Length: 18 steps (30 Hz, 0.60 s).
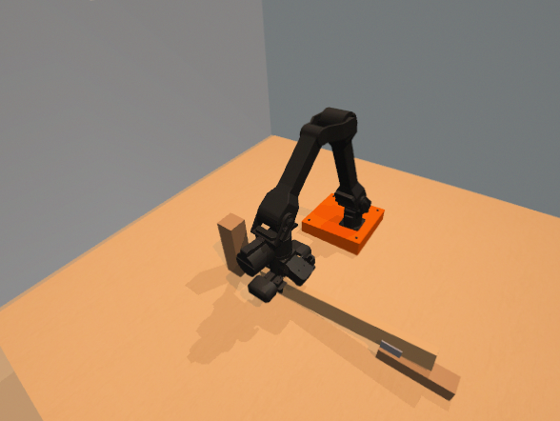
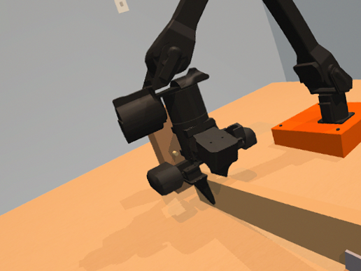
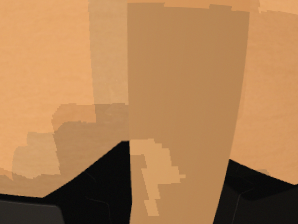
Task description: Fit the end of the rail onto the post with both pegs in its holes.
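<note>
With the claw [image 2: 215, 187] clamped across the rail [image 2: 292, 221] near its low end, the post [image 1: 232, 243] and pegs [image 2: 174, 153] stand just beyond, along the rail's long axis

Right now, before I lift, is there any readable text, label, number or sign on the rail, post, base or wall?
None: no readable text in any view.
Long wooden bed rail, held in the black parallel-jaw gripper: bare.
Short wooden post: bare.
Orange square base plate: only dark screw dots.
Small pale wall plate: a grey mark, no lettering.
Grey metal bracket: blank.
</note>
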Each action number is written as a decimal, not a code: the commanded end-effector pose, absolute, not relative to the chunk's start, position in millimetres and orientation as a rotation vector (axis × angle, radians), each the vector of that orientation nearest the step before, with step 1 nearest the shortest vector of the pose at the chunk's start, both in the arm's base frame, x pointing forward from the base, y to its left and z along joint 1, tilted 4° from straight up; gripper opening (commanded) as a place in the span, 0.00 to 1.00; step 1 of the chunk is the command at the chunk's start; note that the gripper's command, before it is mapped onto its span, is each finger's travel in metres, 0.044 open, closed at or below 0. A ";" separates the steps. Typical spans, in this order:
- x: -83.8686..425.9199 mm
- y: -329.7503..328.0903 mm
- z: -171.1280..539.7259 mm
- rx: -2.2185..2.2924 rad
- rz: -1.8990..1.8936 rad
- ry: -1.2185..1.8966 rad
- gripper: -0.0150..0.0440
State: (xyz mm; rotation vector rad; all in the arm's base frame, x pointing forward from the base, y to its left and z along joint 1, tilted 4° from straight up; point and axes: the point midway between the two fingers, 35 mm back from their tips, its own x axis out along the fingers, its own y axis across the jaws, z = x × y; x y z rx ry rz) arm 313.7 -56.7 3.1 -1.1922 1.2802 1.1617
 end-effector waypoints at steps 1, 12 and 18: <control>313.7 -56.9 3.1 -1.195 1.161 1.283 0.25; 314.0 -56.3 9.1 -1.195 1.161 1.283 0.25; 314.4 -56.2 12.1 -1.195 1.161 1.283 0.25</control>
